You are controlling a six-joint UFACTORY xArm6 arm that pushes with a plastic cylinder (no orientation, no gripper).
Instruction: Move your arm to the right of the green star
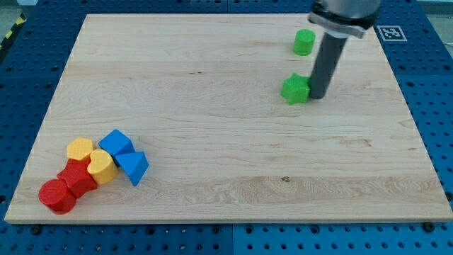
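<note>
Camera view: wooden board (212,142) on blue pegboard (432,106); tip (318,95) touching green star (295,88).

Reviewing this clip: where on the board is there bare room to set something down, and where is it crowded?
Bare: the wide middle, between the green star and the bottom-left cluster, plus the bottom-right. Crowded: bottom-left, where red cylinder, yellow blocks and blue blocks bunch; top-right, where my tip sits against the star's right, below the green cylinder.
</note>
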